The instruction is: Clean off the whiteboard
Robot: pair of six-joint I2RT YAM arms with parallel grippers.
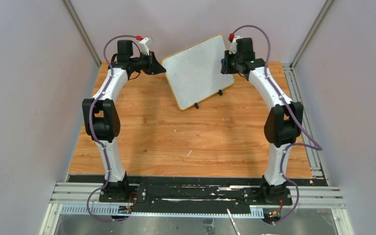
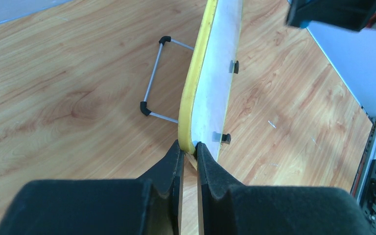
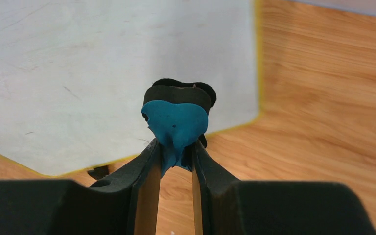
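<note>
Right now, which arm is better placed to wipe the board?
Right. The right gripper pinches the blue eraser in front of the whiteboard face; the left gripper is shut on its yellow edge, bracing it.

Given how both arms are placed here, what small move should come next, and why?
Probably sweep the blue eraser, pinched in the right gripper, inward across the whiteboard. The left gripper clamps its corner, and faint grey smudges show on the face.
</note>
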